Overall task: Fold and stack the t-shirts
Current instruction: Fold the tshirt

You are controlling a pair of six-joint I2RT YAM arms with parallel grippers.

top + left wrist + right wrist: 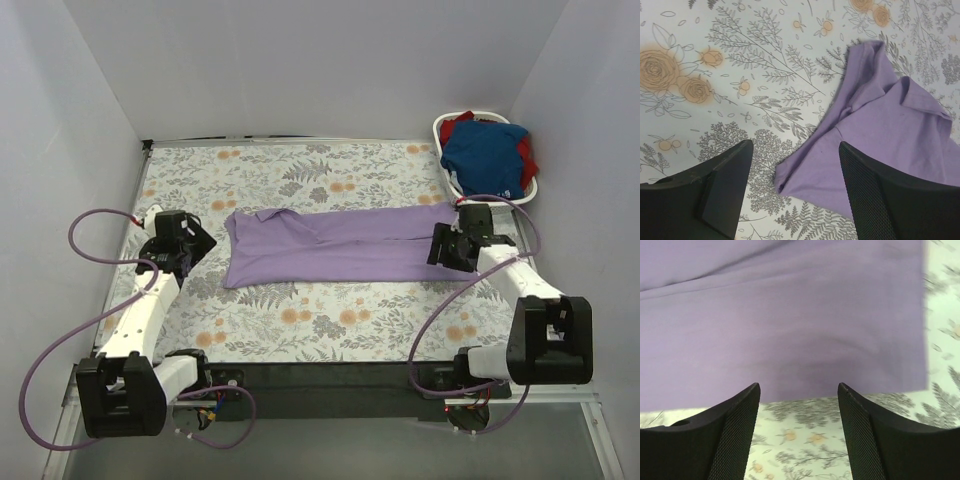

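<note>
Lavender soft-cloth t-shirt [330, 245], folded to a long strip, runs straight between left gripper [795, 150] and right gripper [798, 387]. Each has one end just ahead. Both part open, empty.

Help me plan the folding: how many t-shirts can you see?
3. A purple shirt lies flat across the middle of the table; a blue shirt lies over a red shirt in the basket at the far right. Others may be hidden beneath.

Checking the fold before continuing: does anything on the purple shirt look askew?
Yes. The lavender cloth t-shirt, folded into a long strip, is rumpled at its left end: a flap lies bunched, uneven.
</note>
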